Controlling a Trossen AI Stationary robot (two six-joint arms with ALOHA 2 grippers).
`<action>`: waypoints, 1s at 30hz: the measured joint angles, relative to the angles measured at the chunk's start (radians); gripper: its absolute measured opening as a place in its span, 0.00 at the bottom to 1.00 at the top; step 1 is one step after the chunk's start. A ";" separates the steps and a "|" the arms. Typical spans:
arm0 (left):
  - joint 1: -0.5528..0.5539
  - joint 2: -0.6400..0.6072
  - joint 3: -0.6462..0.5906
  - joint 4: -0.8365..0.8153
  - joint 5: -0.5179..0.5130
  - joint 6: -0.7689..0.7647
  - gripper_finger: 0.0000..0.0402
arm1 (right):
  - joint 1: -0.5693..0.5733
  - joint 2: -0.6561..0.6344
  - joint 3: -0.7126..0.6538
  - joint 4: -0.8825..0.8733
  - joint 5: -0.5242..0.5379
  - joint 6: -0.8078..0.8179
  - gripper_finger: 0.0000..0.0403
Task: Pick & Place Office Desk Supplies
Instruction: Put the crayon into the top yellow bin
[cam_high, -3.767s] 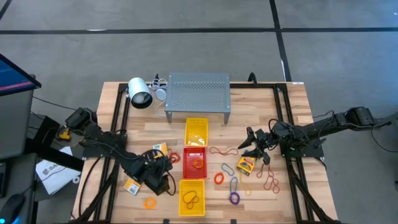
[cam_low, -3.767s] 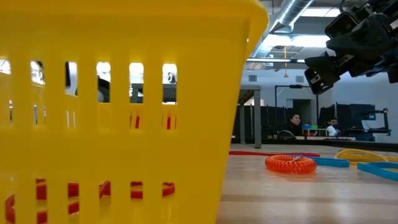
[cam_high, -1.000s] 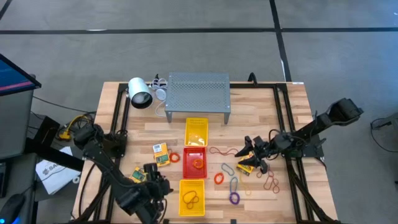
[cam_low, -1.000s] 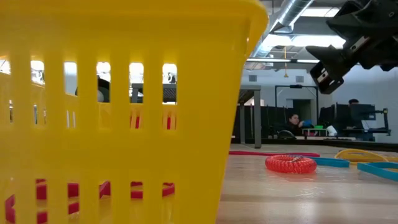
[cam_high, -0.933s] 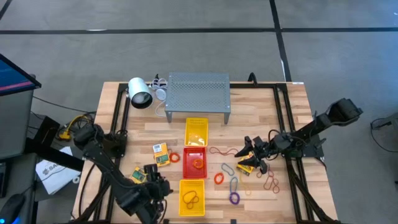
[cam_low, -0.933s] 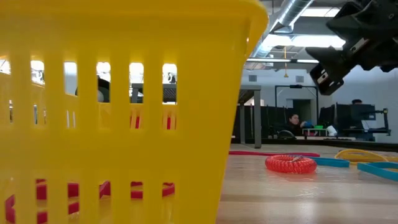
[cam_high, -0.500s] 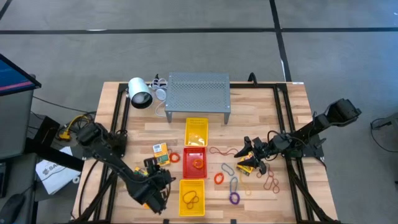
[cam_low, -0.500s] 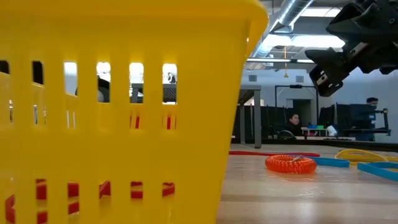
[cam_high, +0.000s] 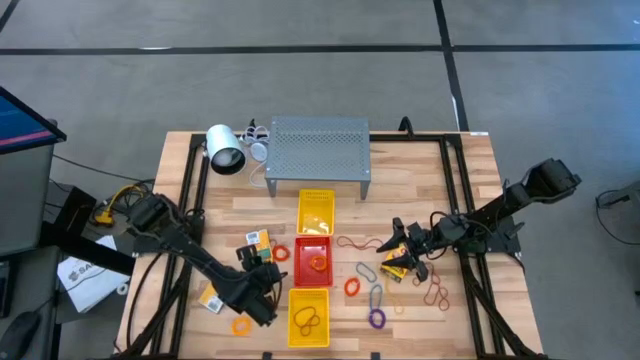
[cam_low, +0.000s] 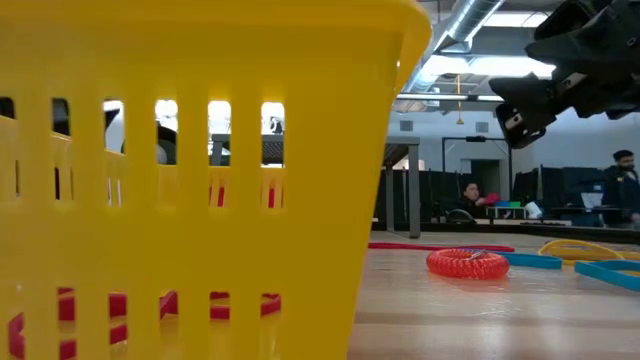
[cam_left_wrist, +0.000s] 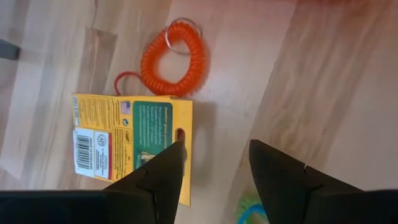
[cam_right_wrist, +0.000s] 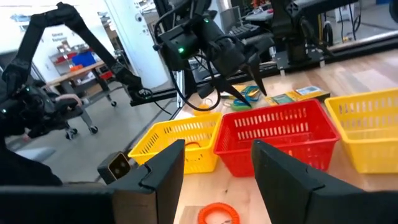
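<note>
Two grippers stand open and empty: our left gripper (cam_high: 258, 292) has swung back beside a card packet (cam_left_wrist: 132, 142), ready to pick, right gripper (cam_high: 402, 252) unmoved.

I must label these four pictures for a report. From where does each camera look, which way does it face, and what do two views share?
High: above the table, facing straight down; both arms show, left claw and right claw.
Low: at table-top height, facing level across; the near yellow tray fills it, right arm above.
Left wrist: faces down onto a card packet and orange coil; left claw's fingers show.
Right wrist: faces across to the red tray; right claw's fingers show.
Shared: high and right wrist views both show the red tray.
</note>
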 joint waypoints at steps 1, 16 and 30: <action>0.003 0.000 -0.007 0.003 0.006 0.000 0.44 | -0.005 0.000 0.000 0.000 0.000 -0.007 0.45; 0.073 0.000 -0.055 0.011 0.029 0.023 0.44 | -0.055 0.000 0.000 -0.001 -0.031 -0.048 0.45; 0.089 0.000 -0.055 0.021 0.049 0.025 0.37 | -0.054 0.000 0.000 -0.018 -0.031 -0.051 0.45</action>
